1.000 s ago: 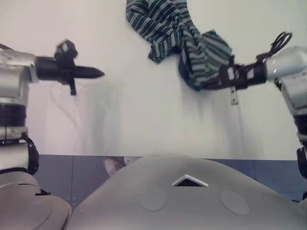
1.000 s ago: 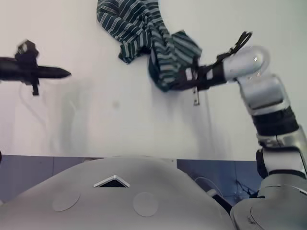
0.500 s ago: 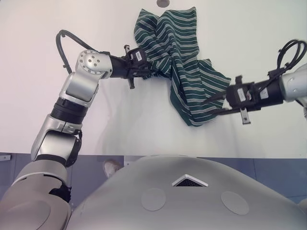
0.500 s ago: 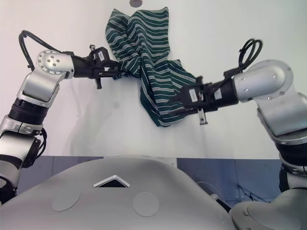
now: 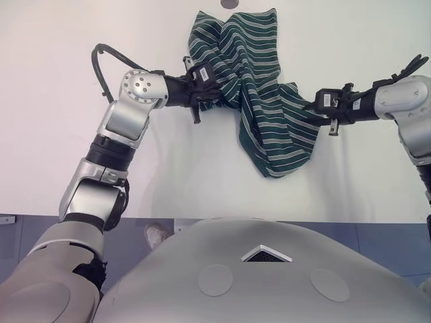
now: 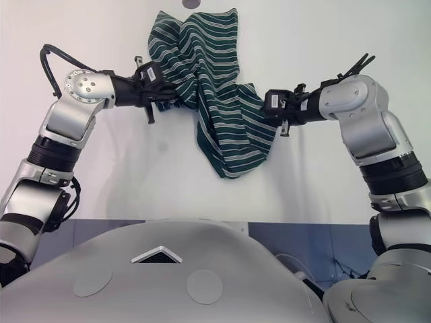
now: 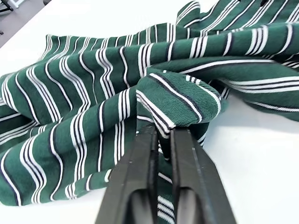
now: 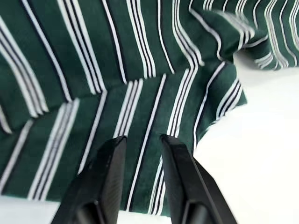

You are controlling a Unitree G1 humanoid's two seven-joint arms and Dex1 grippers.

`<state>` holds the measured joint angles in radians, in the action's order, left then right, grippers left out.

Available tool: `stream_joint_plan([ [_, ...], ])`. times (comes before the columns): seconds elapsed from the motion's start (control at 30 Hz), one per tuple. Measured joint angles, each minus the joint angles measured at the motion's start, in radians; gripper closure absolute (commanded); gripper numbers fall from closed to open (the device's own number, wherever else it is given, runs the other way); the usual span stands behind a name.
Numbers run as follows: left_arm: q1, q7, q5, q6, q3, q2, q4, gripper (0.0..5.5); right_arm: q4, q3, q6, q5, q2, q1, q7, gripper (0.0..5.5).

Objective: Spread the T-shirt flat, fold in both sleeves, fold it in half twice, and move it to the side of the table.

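A dark green T-shirt with white stripes lies crumpled and twisted at the far middle of the white table. My left gripper is at the shirt's left side. In the left wrist view it is shut on a raised fold of the T-shirt. My right gripper sits at the shirt's right edge. In the right wrist view it is open, its two fingers apart just above the striped cloth.
A small dark round spot shows at the table's far edge above the shirt. Bare white tabletop stretches left, right and in front of the shirt. The table's front edge runs across, with grey floor below it.
My left arm came in from the left and shut on the shirt's left fold. My right gripper shifted from the shirt's lower right part up to its right edge.
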<state>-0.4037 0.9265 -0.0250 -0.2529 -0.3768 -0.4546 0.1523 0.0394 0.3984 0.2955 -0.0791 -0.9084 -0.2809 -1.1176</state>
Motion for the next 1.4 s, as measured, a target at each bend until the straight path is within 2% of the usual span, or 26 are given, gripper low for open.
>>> stream_joint_plan([
  [0.07,-0.001,0.002,0.001,0.019,0.004,-0.003,0.004,5.48,-0.042,0.012,-0.029,-0.043,0.016,-0.029,0.018,4.15],
  [0.13,0.016,0.044,0.009,0.045,0.004,-0.059,-0.031,5.48,-0.068,0.021,-0.045,-0.077,0.017,-0.044,0.033,4.15],
  [0.23,0.13,0.143,0.031,0.08,0.082,-0.316,-0.152,5.48,-0.08,0.01,-0.043,-0.097,-0.017,-0.022,0.039,4.15],
  [0.37,0.254,0.235,0.017,0.063,0.168,-0.504,-0.265,5.48,-0.065,-0.027,-0.028,-0.119,-0.072,0.042,0.041,4.15],
  [0.5,0.351,0.185,0.092,0.065,0.169,-0.539,-0.277,5.48,-0.029,-0.058,0.007,-0.119,-0.095,0.086,0.04,4.15],
  [0.6,0.365,0.146,0.106,0.046,0.163,-0.508,-0.276,4.97,0.005,-0.077,0.033,-0.106,-0.095,0.105,0.037,4.15],
  [0.67,0.392,0.139,0.103,0.013,0.172,-0.512,-0.294,4.92,0.038,-0.096,0.054,-0.074,-0.094,0.129,0.024,4.15],
  [0.73,0.427,0.201,0.074,-0.004,0.186,-0.564,-0.323,4.92,0.07,-0.109,0.062,-0.044,-0.097,0.149,0.003,4.15],
  [0.8,0.448,0.309,-0.024,-0.053,0.249,-0.623,-0.299,4.92,0.138,-0.139,0.063,0.005,-0.146,0.221,-0.048,4.15],
  [0.87,0.34,0.315,-0.102,-0.09,0.294,-0.589,-0.255,5.11,0.169,-0.167,0.072,0.047,-0.164,0.258,-0.074,4.15],
  [0.93,0.147,0.258,-0.172,-0.143,0.311,-0.447,-0.197,5.47,0.155,-0.218,0.096,0.103,-0.103,0.19,-0.045,4.15],
  [1.03,-0.079,0.106,-0.121,-0.094,0.211,-0.166,0.02,5.49,-0.071,-0.235,0.086,0.098,0.096,-0.146,0.112,4.15],
  [1.17,-0.262,-0.113,0.062,0.08,0.067,0.075,0.469,5.49,-0.443,-0.149,0.014,-0.009,0.342,-0.367,0.318,4.15],
  [1.3,-0.436,-0.31,0.24,0.237,-0.037,0.189,0.867,5.49,-0.892,-0.076,-0.074,-0.106,0.572,-0.493,0.502,4.15],
  [1.4,-0.437,-0.24,0.254,0.287,-0.04,0.162,0.909,5.49,-0.994,-0.033,-0.15,-0.161,0.587,-0.524,0.505,4.15],
])
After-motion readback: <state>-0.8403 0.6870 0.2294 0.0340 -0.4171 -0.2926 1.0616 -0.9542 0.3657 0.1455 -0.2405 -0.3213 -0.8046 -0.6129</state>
